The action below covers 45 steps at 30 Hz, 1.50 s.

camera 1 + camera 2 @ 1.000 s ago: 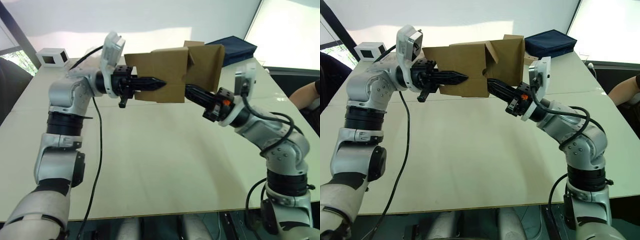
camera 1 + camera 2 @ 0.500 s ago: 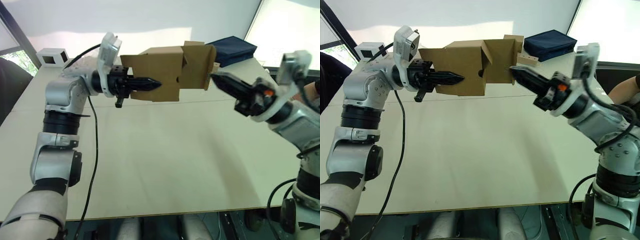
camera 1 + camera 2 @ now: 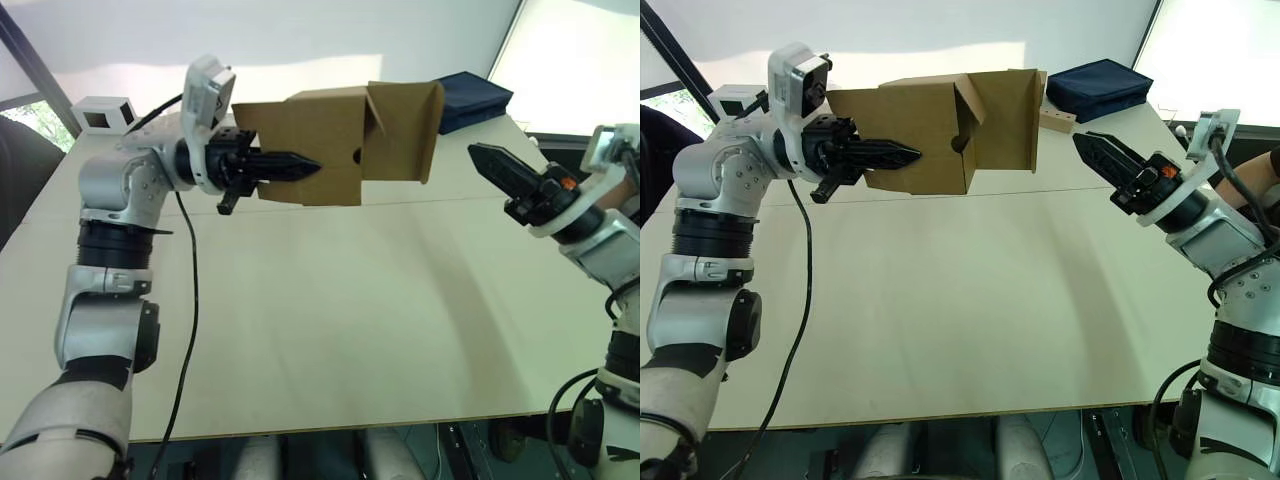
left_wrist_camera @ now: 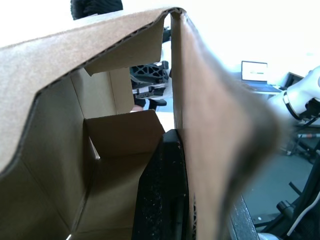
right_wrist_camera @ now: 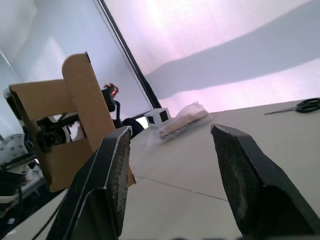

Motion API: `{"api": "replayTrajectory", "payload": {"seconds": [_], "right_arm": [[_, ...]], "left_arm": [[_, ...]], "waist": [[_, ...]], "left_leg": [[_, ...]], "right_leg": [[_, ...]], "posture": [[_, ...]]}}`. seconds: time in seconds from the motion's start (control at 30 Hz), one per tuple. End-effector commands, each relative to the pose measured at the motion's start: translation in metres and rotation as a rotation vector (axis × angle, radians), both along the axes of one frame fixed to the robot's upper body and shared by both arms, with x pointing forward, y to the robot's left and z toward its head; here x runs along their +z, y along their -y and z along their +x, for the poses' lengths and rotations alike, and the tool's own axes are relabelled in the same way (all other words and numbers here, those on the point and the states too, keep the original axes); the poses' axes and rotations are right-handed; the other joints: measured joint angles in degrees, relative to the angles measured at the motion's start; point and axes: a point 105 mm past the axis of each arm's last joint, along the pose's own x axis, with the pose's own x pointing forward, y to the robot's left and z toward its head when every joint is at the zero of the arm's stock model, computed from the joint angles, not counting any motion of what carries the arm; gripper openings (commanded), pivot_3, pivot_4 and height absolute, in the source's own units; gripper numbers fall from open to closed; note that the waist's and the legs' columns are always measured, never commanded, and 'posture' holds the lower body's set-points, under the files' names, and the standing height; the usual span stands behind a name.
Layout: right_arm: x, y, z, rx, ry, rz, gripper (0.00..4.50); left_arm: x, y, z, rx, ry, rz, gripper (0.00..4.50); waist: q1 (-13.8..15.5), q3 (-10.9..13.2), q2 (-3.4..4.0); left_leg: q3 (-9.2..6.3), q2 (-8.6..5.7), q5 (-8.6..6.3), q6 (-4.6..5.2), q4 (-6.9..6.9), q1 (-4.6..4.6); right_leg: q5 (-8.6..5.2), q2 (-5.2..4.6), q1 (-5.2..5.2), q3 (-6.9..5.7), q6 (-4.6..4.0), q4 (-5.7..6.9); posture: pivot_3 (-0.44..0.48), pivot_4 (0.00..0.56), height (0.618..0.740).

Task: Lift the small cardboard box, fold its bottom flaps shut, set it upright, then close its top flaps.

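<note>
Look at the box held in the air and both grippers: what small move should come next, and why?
Probably bring the right gripper back toward the small cardboard box to press the flap shut. The left gripper holds the box above the table by one wall, that flap stands open, and the right gripper hangs open, apart from the box.

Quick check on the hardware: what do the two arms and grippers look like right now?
Both arms are silver-grey metal with black joint bands. Each gripper, left gripper and right gripper, has two tapered black fingers and a white camera housing at the wrist. A black cable hangs from the left arm; the right wrist shows an orange mark.
</note>
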Motion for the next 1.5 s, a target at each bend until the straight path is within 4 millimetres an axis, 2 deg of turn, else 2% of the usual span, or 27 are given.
{"api": "replayTrajectory", "payload": {"seconds": [0.03, 0.23, 0.4, 0.63, 0.77, 1.07, 1.5], "right_arm": [[0.012, -0.008, -0.002, 0.069, 0.045, 0.089, 2.54], [0.019, -0.036, -0.008, 0.209, 0.058, 0.176, 2.54], [0.026, -0.051, -0.019, 0.305, 0.070, 0.239, 2.54], [0.020, -0.068, -0.023, 0.327, 0.049, 0.240, 2.54], [0.021, -0.067, -0.025, 0.333, 0.050, 0.304, 2.54], [0.029, -0.073, -0.044, 0.431, 0.069, 0.419, 2.54], [0.011, -0.089, -0.027, 0.318, 0.005, 0.367, 2.54]], "left_arm": [[0.017, -0.003, -0.010, -0.030, 0.057, -0.034, 0.00], [0.015, -0.002, -0.012, -0.032, 0.044, -0.036, 0.00], [0.015, 0.000, -0.010, -0.027, 0.038, -0.042, 0.00], [0.015, 0.001, -0.008, -0.022, 0.035, -0.048, 0.00], [0.015, 0.002, -0.007, -0.018, 0.034, -0.051, 0.00], [0.017, 0.002, -0.003, -0.004, 0.033, -0.060, 0.00], [0.018, 0.003, -0.006, -0.018, 0.037, -0.061, 0.00]], "waist": [[0.0, 0.0, 0.00], [0.0, 0.0, 0.01], [0.0, 0.0, 0.01], [-0.1, 0.0, 0.01], [-0.1, 0.0, 0.01], [-0.1, 0.0, 0.01], [-0.1, 0.0, 0.02]], "left_leg": [[0.00, 0.00, 0.01, -0.02, 0.00, 0.00], [0.00, 0.00, 0.04, -0.07, 0.00, 0.00], [-0.01, 0.00, 0.06, -0.10, 0.00, 0.00], [-0.01, 0.00, 0.05, -0.09, 0.00, 0.00], [-0.01, 0.00, 0.05, -0.09, 0.00, 0.00], [-0.02, 0.01, 0.05, -0.09, -0.01, 0.00], [-0.02, 0.00, 0.04, -0.08, -0.01, 0.00]], "right_leg": [[0.00, 0.00, 0.00, 0.00, 0.00, 0.00], [0.00, -0.02, 0.00, 0.00, 0.00, 0.01], [0.00, -0.02, 0.00, 0.00, 0.00, 0.01], [0.00, -0.02, -0.01, 0.00, 0.00, 0.02], [0.00, -0.01, -0.01, 0.00, 0.00, 0.02], [0.00, -0.02, -0.01, 0.00, 0.00, 0.02], [0.00, -0.01, -0.02, 0.00, 0.00, 0.03]], "posture": [[0.000, 0.150, 0.740], [0.000, 0.150, 0.740], [0.000, 0.150, 0.740], [0.000, 0.150, 0.740], [0.000, 0.150, 0.740], [0.000, 0.150, 0.740], [0.000, 0.150, 0.740]]}}
